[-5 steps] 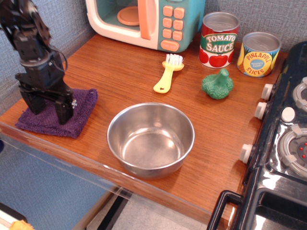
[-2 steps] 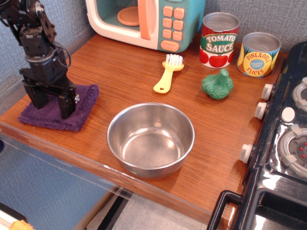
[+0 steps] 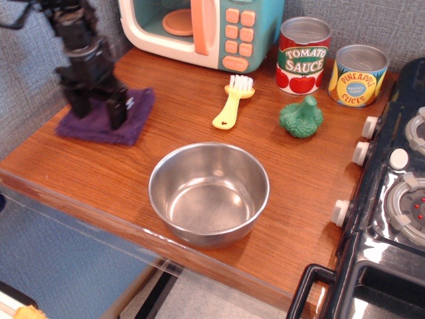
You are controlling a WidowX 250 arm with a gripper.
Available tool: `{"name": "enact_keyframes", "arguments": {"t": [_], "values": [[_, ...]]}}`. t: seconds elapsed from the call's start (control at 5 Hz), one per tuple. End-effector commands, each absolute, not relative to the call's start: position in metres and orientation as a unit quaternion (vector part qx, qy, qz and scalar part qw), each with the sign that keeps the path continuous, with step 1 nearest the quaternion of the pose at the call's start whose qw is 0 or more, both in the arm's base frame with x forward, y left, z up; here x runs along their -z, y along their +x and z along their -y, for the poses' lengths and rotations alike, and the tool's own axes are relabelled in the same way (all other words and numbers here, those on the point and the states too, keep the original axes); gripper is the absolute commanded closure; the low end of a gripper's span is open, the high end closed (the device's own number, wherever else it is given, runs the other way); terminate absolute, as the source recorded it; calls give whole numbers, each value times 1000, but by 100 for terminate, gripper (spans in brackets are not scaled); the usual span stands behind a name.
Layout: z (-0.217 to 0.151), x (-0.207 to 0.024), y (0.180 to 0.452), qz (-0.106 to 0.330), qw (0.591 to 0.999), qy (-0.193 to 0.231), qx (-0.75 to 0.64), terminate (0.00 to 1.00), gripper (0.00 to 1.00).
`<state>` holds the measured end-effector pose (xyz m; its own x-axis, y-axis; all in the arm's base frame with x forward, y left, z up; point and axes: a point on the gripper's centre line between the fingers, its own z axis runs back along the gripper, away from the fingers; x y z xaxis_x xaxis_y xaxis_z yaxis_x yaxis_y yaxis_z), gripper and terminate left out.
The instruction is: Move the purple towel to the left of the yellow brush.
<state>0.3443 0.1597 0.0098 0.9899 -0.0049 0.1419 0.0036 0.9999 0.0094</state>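
The purple towel (image 3: 135, 119) lies on the wooden counter at the left, well to the left of the yellow brush (image 3: 232, 103), with bare wood between them. The brush lies in front of the toy microwave, its white bristles pointing away. My black gripper (image 3: 99, 111) stands upright on the towel. Its fingertips (image 3: 118, 117) press into the cloth, and the towel travels with it. The arm is blurred by motion and hides the towel's middle.
A steel bowl (image 3: 199, 229) stands near the front edge. Green toy broccoli (image 3: 302, 118), a tomato sauce can (image 3: 303, 56) and a pineapple can (image 3: 358, 76) are at the back right. A toy microwave (image 3: 199, 30) is at the back, a toy stove (image 3: 398, 199) on the right.
The gripper and the purple towel have moved together away from the front left corner, back and to the right, toward the brush. Nothing else has moved.
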Motion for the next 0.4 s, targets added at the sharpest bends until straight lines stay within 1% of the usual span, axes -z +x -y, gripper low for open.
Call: {"name": "enact_keyframes", "arguments": {"t": [0.0, 0.2], "values": [[-79, 20, 396, 55, 992, -40, 108, 0, 0], [-76, 23, 400, 51, 992, -39, 108, 0, 0]]}}
